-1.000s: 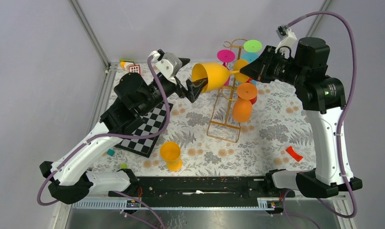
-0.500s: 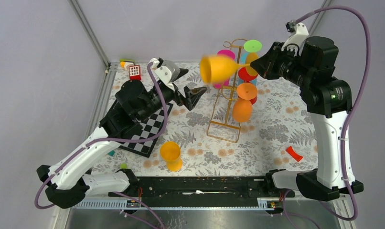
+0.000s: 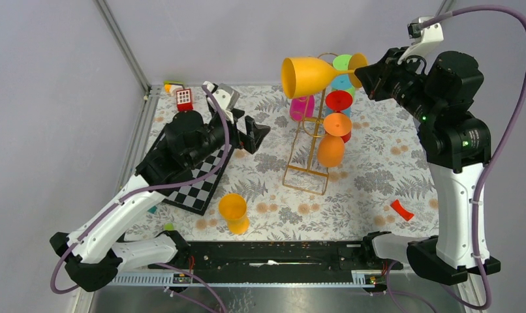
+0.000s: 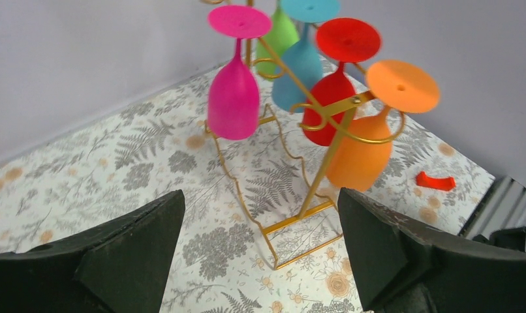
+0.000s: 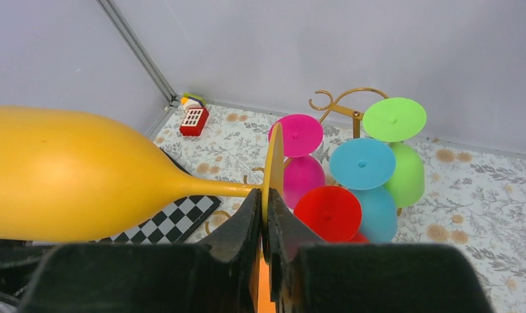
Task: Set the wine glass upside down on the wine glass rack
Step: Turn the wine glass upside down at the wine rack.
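Note:
The yellow wine glass [image 3: 309,76] lies on its side in the air above the gold wire wine glass rack [image 3: 310,150], bowl pointing left. My right gripper [image 3: 363,73] is shut on the edge of the glass's round foot; in the right wrist view the fingers [image 5: 247,218] pinch the disc, with the stem and bowl [image 5: 71,176] reaching left. My left gripper [image 3: 257,134] hangs open and holds nothing, left of the rack and well below the glass. In the left wrist view its fingers [image 4: 260,202] frame the rack [image 4: 332,143].
Pink [image 3: 301,107], red [image 3: 339,100], orange [image 3: 331,149], blue and green glasses hang upside down on the rack. An orange glass [image 3: 233,212] stands on the floral cloth near the front. A checkerboard [image 3: 201,176] lies left, a red piece [image 3: 401,209] right, a small red toy [image 3: 184,98] at the back left.
My right gripper has carried the yellow glass up and to the right, above the rack top. The left gripper has drawn back from the bowl, down and to the left.

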Tool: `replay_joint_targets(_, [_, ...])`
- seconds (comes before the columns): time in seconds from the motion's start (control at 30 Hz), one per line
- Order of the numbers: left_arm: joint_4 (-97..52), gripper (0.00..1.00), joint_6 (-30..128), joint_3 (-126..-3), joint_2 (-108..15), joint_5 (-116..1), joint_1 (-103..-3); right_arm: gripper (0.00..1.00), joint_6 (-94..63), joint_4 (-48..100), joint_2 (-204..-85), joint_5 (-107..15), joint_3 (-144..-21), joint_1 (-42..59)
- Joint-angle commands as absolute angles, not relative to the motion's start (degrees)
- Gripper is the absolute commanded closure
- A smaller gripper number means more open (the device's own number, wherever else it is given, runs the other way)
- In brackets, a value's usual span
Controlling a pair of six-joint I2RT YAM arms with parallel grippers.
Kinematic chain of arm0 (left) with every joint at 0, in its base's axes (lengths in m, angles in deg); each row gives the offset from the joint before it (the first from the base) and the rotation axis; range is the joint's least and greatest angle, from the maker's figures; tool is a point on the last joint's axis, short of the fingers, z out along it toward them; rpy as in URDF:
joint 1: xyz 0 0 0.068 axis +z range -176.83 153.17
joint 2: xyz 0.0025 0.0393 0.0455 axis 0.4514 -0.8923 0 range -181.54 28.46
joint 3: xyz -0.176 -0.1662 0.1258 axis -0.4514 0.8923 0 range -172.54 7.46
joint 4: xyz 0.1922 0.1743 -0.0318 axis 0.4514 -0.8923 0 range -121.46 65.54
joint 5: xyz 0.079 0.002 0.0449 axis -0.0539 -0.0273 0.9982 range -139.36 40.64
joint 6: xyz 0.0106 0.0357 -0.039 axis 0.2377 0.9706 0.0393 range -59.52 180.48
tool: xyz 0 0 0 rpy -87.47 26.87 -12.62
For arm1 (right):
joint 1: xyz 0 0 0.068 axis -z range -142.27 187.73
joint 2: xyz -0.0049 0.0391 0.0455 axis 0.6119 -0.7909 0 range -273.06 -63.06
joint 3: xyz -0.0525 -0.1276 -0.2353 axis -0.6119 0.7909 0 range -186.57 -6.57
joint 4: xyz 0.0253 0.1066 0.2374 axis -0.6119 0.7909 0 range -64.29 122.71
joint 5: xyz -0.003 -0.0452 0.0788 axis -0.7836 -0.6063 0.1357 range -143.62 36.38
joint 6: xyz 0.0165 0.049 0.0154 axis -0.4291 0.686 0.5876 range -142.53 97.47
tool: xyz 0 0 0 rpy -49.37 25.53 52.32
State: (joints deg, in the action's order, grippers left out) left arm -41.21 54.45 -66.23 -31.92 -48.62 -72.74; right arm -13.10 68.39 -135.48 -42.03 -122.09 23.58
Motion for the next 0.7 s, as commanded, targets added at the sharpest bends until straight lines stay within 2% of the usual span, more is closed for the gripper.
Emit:
replay_joint_targets(0.0, [-41.71, 0.04, 47.45, -66.45, -32.40, -44.68, -69.41, 1.00, -16.78, 59.25, -133.11, -38.91, -118.40, 23.42])
replay_joint_targets(0.17, [-43.58, 0.04, 41.79, -65.22, -32.74, -43.92, -65.15, 1.00, -21.18, 54.74, -131.86, -32.67, -114.53, 23.40])
replay_joint_targets(0.4, [-45.61, 0.04, 35.23, -62.26, -32.62, -43.83, -59.49, 1.00, -26.65, 60.97, -135.79, -26.51, -119.27, 22.78])
replay_joint_targets(0.53, [-46.39, 0.04, 33.03, -61.47, -32.82, -44.13, -56.61, 1.00, -31.74, 66.03, -138.91, -27.34, -124.42, 20.26])
replay_joint_targets(0.67, [-48.09, 0.05, 31.53, -61.86, -33.37, -43.96, -53.97, 1.00, -39.07, 71.68, -142.96, -33.24, -129.68, 14.53])
